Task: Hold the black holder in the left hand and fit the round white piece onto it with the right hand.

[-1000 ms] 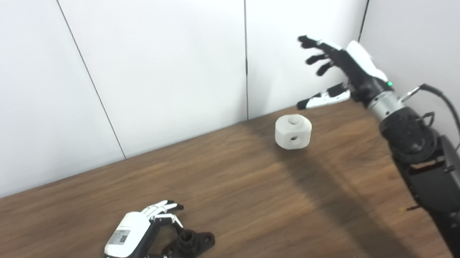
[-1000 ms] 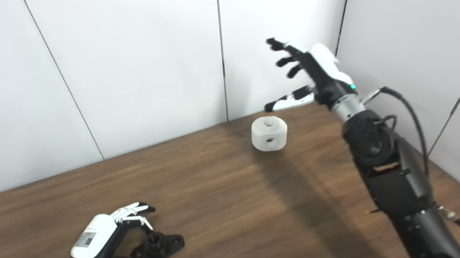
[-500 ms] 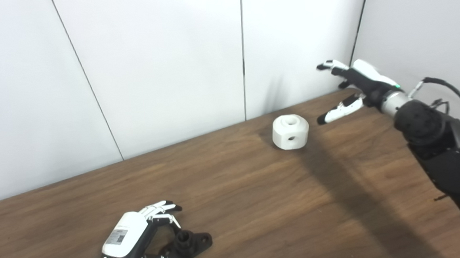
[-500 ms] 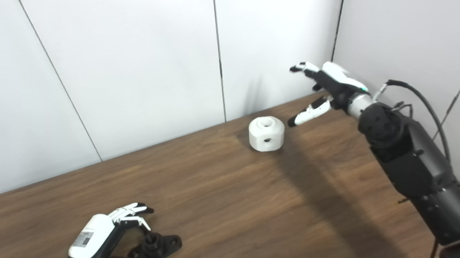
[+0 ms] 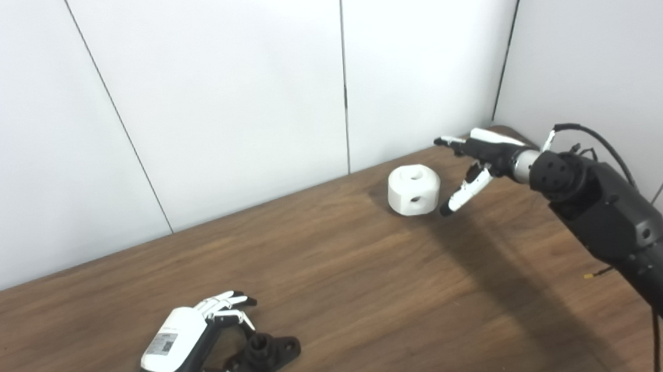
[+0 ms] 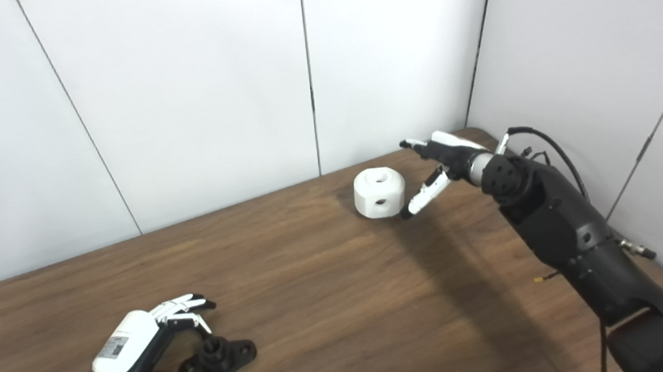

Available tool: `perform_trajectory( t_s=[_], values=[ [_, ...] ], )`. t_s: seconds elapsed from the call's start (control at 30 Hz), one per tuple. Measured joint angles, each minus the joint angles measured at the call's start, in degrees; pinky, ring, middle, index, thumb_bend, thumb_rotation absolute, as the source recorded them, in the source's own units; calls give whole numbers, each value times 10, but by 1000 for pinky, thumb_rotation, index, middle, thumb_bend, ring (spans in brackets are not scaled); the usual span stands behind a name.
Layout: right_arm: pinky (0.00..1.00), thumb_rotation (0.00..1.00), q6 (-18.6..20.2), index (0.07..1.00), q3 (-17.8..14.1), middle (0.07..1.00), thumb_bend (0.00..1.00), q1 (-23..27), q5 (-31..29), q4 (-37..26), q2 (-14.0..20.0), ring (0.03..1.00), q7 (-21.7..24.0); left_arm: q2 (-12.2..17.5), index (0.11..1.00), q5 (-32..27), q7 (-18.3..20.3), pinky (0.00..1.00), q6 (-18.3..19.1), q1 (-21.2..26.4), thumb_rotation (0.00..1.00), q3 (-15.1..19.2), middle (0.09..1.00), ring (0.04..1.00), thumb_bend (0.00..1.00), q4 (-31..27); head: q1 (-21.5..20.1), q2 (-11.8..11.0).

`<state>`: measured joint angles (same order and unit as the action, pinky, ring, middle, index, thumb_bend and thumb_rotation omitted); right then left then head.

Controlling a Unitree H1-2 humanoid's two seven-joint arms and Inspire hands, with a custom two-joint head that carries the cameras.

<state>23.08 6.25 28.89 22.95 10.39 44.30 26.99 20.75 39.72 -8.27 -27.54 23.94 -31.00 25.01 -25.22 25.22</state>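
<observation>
The round white piece [image 5: 414, 189], with a hole on top and one in its side, sits on the wooden table [image 5: 344, 290] near the back wall. My right hand [image 5: 473, 161] is open just to its right, low over the table, thumb tip close to the piece's side without a grasp. The black holder [image 5: 267, 354], a flat base with an upright peg, lies at the front left. My left hand [image 5: 194, 350] rests beside it, fingers curved over the holder and thumb under its near edge. The hold looks loose, and the holder stays on the table.
White wall panels [image 5: 243, 87] close off the back and the right side, meeting in a corner behind my right hand. A cable [image 5: 596, 138] loops off the right forearm. Bare wood lies between the two parts.
My right hand has come down from high by the wall to table level and swung left, ending beside the white piece. The left hand and holder have kept their pose; the camera shifted slightly.
</observation>
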Motion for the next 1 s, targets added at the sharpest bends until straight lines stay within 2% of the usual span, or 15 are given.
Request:
perform_trajectory(
  t_s=[0.17, 0.37, 0.43, 0.53, 0.67, 0.8, 1.0],
  values=[
    [874, 311, 0, 995, 11, 1000, 997, 7, 1, 29, -12, 1000, -2, 0, 483, 4, 0, 799, 0, -3, 50, 4, 801, 856, 522, -5, 9, 4],
    [855, 283, -9, 980, 18, 1000, 971, 14, 10, 62, -32, 1000, -26, 1, 483, 9, 0, 778, 0, -8, 50, 10, 794, 848, 522, -14, 11, 4],
    [787, 283, -20, 953, 18, 999, 968, 14, 11, 68, -38, 981, -41, 1, 483, 10, 0, 779, 1, -11, 50, 12, 796, 849, 522, -19, 11, 5],
    [753, 288, -54, 929, 19, 985, 961, 14, 18, 83, -42, 951, -73, 3, 483, 11, 4, 779, 2, -16, 49, 15, 795, 850, 522, -28, 11, 6],
    [734, 271, -82, 908, 19, 969, 932, 14, 23, 96, -59, 918, -108, 3, 484, 11, 12, 783, 12, -25, 49, 20, 800, 852, 522, -41, 15, 10],
    [733, 278, -86, 905, 21, 967, 923, 14, 32, 100, -74, 914, -127, 3, 483, 10, 16, 775, 22, -33, 48, 23, 793, 842, 522, -55, 15, 11],
    [745, 271, -86, 909, 23, 966, 919, 15, 37, 100, -80, 923, -134, 3, 484, 10, 16, 773, 22, -36, 48, 26, 793, 844, 522, -57, 17, 15]
  ],
)
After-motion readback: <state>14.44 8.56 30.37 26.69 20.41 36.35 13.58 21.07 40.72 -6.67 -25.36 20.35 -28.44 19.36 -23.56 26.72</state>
